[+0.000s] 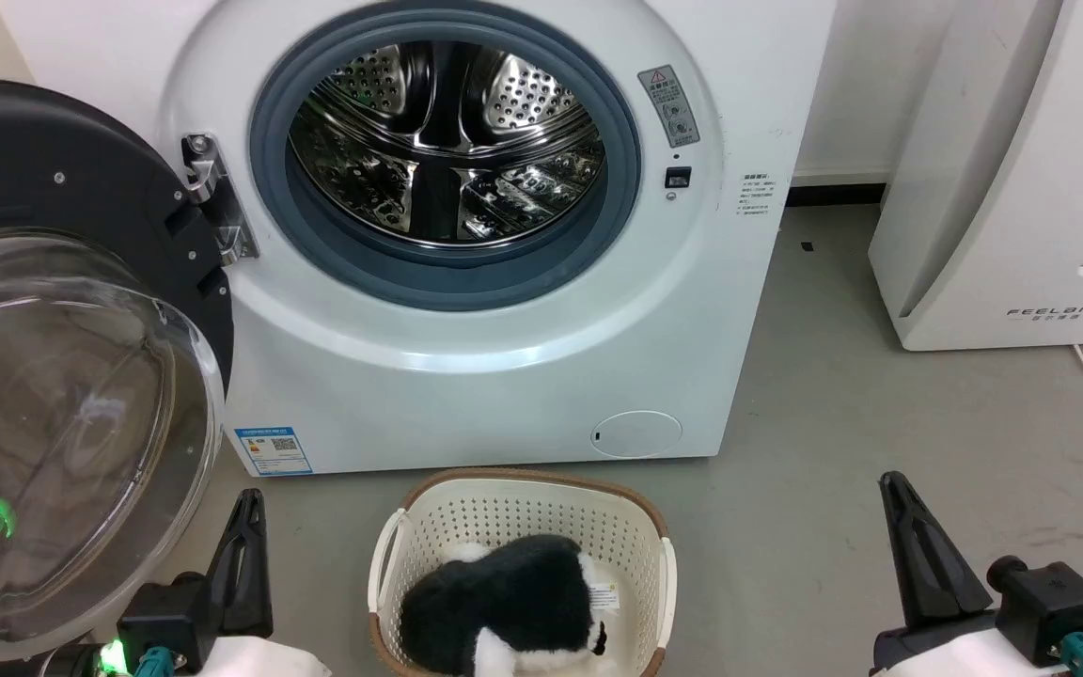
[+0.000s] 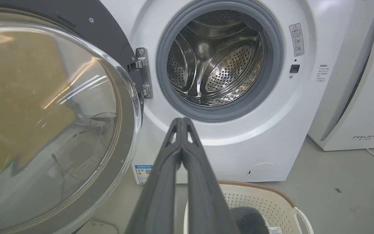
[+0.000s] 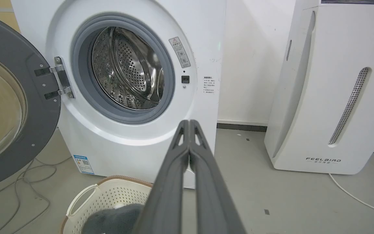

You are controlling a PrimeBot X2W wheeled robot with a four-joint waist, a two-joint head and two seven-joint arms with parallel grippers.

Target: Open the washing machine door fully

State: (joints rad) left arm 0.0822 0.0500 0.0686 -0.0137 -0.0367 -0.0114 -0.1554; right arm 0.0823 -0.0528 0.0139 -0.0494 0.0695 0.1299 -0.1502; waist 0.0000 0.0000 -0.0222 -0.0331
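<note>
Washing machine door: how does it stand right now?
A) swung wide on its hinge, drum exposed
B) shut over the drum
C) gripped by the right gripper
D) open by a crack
A: the washing machine door hangs swung out on its hinge, the steel drum bare; left gripper and right gripper are shut, holding nothing.

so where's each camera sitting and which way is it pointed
Head view: on the head, looking forward and down at the washer, open door at left, basket below; left fingers and right fingers at the bottom corners.
Left wrist view: on the left wrist, looking along its shut fingers into the drum, door close at left.
Right wrist view: on the right wrist, along its shut fingers, washer at an angle, FEELBIRD unit at right.
Both wrist views share drum, hinge, basket.
</note>
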